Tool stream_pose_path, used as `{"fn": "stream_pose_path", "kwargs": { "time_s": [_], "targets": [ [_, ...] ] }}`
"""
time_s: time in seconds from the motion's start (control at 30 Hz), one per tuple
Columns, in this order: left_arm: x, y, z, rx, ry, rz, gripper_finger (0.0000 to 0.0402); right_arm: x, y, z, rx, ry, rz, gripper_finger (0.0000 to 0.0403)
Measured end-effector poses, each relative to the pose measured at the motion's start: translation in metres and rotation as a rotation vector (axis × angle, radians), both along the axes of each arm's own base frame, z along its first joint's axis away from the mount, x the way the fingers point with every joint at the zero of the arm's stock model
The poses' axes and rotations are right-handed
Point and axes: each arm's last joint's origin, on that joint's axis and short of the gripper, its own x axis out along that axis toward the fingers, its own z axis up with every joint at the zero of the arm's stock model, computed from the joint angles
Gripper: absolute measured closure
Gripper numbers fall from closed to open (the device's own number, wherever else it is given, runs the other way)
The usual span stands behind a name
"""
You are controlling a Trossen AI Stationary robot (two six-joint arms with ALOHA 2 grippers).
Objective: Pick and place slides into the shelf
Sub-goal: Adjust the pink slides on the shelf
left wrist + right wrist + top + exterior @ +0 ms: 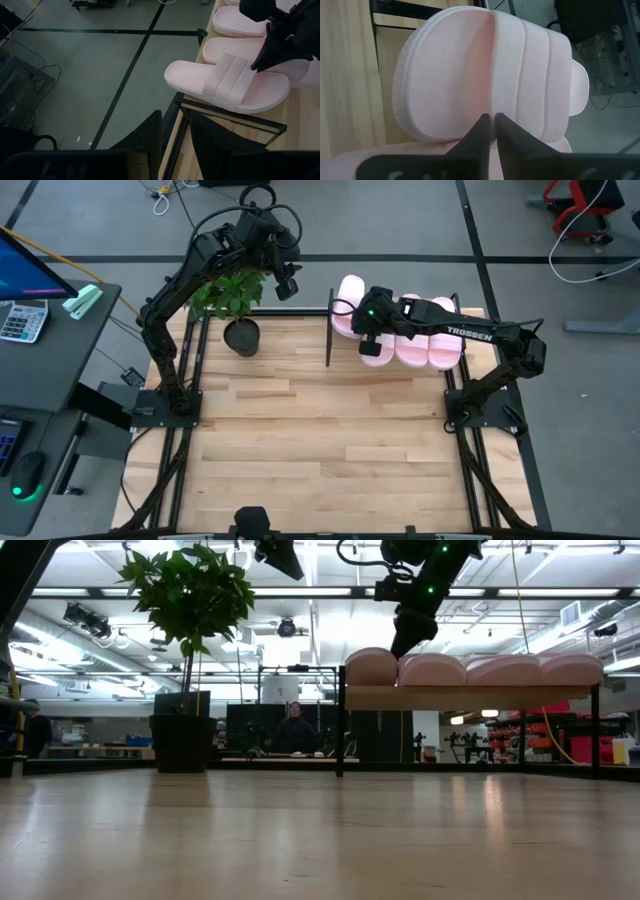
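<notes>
Several pale pink slides (505,670) lie side by side on top of the shelf (470,697) at the table's far right. My right gripper (493,125) slants down onto the leftmost slide (225,80), which rests sole-down at the shelf's left end, and is shut on its strap. My left gripper (175,145) waits high over the far left of the table, open and holding nothing. It looks down on the shelf's left end. My right gripper has its two fingers on either side of the free edge of the leftmost slide's strap (492,107), with only a thin slit between them. It comes slanting down from above, across the neighbouring slides. The slide lies flat on the shelf top.
A potted plant (241,337) stands at the table's far left, under my left arm. The shelf's black post (330,330) stands between plant and slides. Bare wood tabletop (320,440) lies toward the near edge. A person (296,725) sits in the room beyond.
</notes>
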Motion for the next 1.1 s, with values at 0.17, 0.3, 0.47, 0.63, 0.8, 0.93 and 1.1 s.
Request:
{"fn": "stream_pose_path", "kwargs": {
  "time_s": [0.17, 0.3, 0.47, 0.63, 0.8, 0.93, 1.1],
  "targets": [
    [0.0, 0.0, 0.0, 0.0, 0.0, 0.0, 0.0294, -0.003, 0.001, 0.007, 0.023, 0.032, 0.007, 0.0339],
    [0.0, 0.0, 0.0, 0.0, 0.001, 0.0, 0.0294, -0.005, 0.003, 0.019, 0.037, 0.049, 0.009, 0.0306],
    [0.0, 0.0, 0.0, 0.001, 0.001, 0.0, 0.0294, -0.007, 0.003, 0.039, 0.029, 0.038, 0.005, 0.0284],
    [0.0, 0.0, 0.0, 0.001, 0.001, 0.0, 0.0294, 0.004, -0.001, 0.06, -0.012, -0.158, 0.036, 0.0291],
    [0.0, 0.0, 0.0, 0.002, 0.001, -0.001, 0.0294, 0.015, -0.007, 0.062, 0.036, -0.276, 0.091, 0.033],
    [0.0, 0.001, 0.0, 0.002, 0.001, 0.001, 0.0294, 0.028, -0.012, 0.05, 0.051, -0.268, 0.12, 0.0351],
    [-0.001, 0.002, 0.0, 0.002, 0.001, 0.005, 0.0294, 0.039, -0.016, 0.034, 0.07, -0.232, 0.118, 0.0354]
  ]
}}
